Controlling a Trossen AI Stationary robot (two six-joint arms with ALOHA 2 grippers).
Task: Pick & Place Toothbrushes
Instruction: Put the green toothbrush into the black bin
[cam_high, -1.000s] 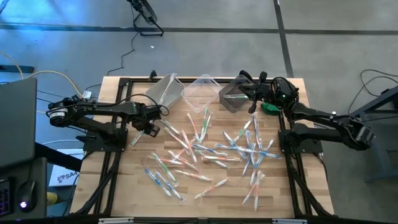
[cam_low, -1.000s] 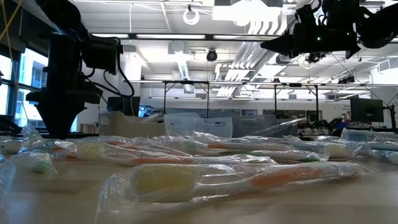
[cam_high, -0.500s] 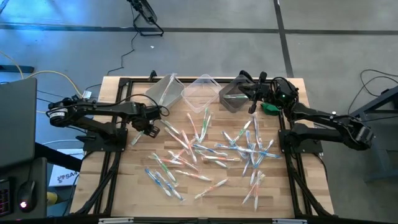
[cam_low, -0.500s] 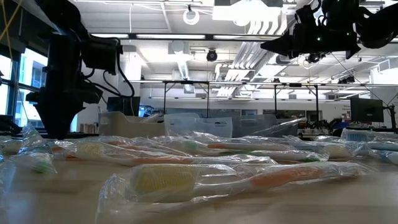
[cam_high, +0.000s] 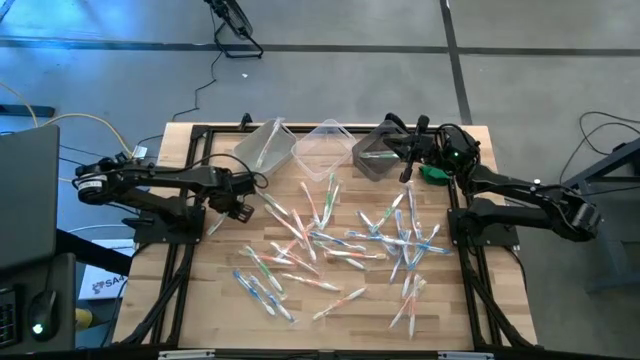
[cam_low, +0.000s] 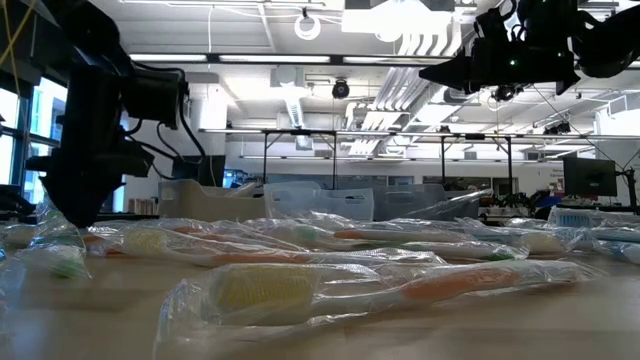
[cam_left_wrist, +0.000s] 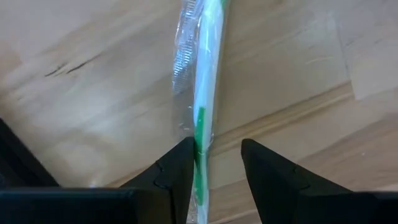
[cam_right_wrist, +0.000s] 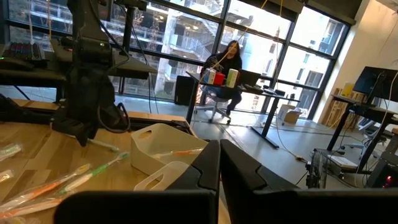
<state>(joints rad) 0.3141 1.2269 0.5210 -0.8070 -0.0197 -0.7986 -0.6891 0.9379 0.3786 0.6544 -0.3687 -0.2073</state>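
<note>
Shifted slightly outward, left end effector (cam_left_wrist: 214, 163) hangs spread over a green toothbrush (cam_left_wrist: 205, 81), apparently off-centre, lengthwise between its fingers; right end effector (cam_right_wrist: 219, 163), pressed together, waits farther off.

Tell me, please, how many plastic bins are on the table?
3, in a row at the table's far edge: the left bin, the middle bin and the darker right bin below the right gripper. None seems hidden.
</note>
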